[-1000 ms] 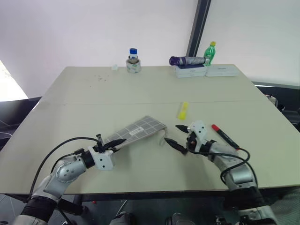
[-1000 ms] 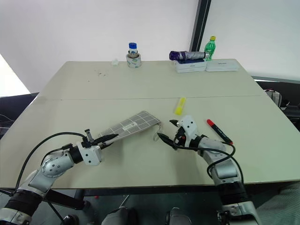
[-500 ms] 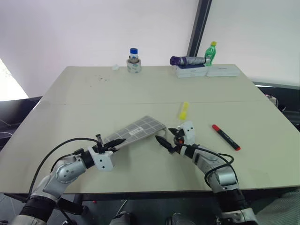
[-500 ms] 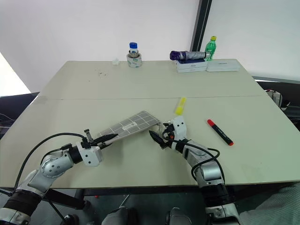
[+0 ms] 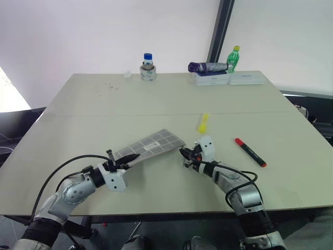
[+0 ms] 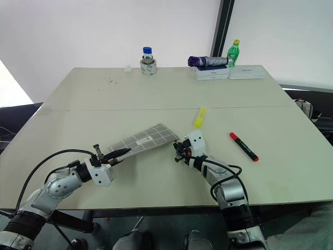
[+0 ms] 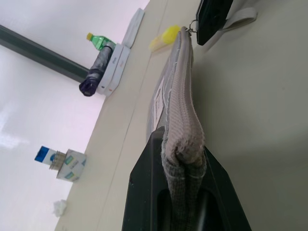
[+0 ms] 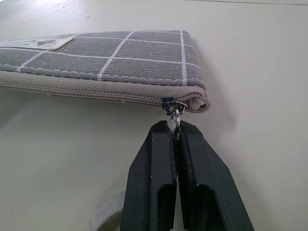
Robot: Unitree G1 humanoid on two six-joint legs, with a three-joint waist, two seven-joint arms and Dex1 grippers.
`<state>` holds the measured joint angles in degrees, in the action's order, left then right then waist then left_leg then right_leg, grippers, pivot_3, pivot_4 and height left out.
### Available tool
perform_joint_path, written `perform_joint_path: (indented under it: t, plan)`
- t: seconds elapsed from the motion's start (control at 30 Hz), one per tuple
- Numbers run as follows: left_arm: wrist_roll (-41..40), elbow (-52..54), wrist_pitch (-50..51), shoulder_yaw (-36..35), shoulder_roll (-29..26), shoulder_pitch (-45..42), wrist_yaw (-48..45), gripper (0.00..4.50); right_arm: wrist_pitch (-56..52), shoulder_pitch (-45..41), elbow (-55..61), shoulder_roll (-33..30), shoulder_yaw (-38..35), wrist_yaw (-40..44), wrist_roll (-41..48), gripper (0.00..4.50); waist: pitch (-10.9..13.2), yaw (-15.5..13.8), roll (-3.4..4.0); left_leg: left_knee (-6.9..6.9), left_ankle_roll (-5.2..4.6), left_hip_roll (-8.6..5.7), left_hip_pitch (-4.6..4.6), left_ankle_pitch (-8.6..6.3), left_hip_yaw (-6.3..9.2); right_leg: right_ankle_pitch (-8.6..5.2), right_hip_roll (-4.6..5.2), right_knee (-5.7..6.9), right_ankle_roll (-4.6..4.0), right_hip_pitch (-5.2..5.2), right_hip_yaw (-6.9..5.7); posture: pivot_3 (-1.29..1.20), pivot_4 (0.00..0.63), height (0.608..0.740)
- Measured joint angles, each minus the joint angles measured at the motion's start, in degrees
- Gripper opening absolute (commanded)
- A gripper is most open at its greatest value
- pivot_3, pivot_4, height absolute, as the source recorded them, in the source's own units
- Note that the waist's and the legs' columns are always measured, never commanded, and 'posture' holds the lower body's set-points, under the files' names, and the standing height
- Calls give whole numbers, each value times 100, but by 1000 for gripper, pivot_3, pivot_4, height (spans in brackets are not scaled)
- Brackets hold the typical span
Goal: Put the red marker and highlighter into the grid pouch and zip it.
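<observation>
The left gripper point(image 5: 134, 156) is clamping the near end of the grid pouch point(image 5: 154, 144), its black fingers point(image 7: 144, 192) squeezing the woven grey fabric into a thick folded ridge. The pouch is a flat rectangle, grey cloth crossed with thin white lines, a small white label point(image 8: 45, 43) stitched on top and a pale zipper running along its edge. It is lying slanted on the table point(image 5: 104, 104), the gripped end lifted slightly off the surface.

At the far corner, the right gripper point(image 5: 185, 153) is pinching the small metal zipper pull point(image 8: 172, 109), its two fingers point(image 8: 154, 183) pressed tight together around the tab. A loop of pale wrist strap point(image 8: 103, 216) is curling on the table just beside them.

The highlighter point(image 5: 203, 123), short, stubby and bright yellow, is lying on the table just beyond the pouch's far corner, apart from it. The red marker point(image 5: 250, 152), slim with a red cap, dark middle and red tip, is lying off to the right, well apart from the pouch.

The table is a broad, smooth, pale beige top with a seam running across its width. Along its far edge are sitting a blue-capped jar point(image 5: 148, 67), a folded purple umbrella point(image 5: 207, 67) on white boxes point(image 5: 229, 78), and a green bottle point(image 5: 233, 58). Behind is a plain white wall with a dark vertical post point(image 5: 217, 31).
</observation>
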<state>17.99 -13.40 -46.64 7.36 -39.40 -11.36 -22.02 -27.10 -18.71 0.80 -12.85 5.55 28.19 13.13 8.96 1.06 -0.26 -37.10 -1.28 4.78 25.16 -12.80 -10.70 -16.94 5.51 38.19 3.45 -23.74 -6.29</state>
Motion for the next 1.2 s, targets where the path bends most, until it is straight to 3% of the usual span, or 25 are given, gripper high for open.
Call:
perform_joint_path:
  t: [0.27,0.6,1.0,1.2]
  plan:
    - [271,1,20,71,187,31,142,0,21,-533,199,96,601,131,-286,81,0,-3,0,0,3,0,23,3,-3,0,-4,5,1,-27,1,0,150,740]
    - [397,57,395,64,368,-6,401,0,1336,-911,-313,-301,1653,1487,-870,81,0,-7,0,-3,4,-1,24,5,-7,1,-4,7,1,-27,0,0,150,740]
    - [500,96,472,127,467,-80,480,0,2646,-1475,-885,-405,2020,2603,-1236,81,0,-15,-1,-6,26,0,24,18,-10,1,-4,12,1,-29,0,0,150,740]
    - [504,124,531,138,467,-113,471,0,2731,-1481,-985,-376,1960,2563,-1258,81,0,-9,-1,-6,30,1,24,20,-10,1,-5,13,1,-30,0,0,150,740]
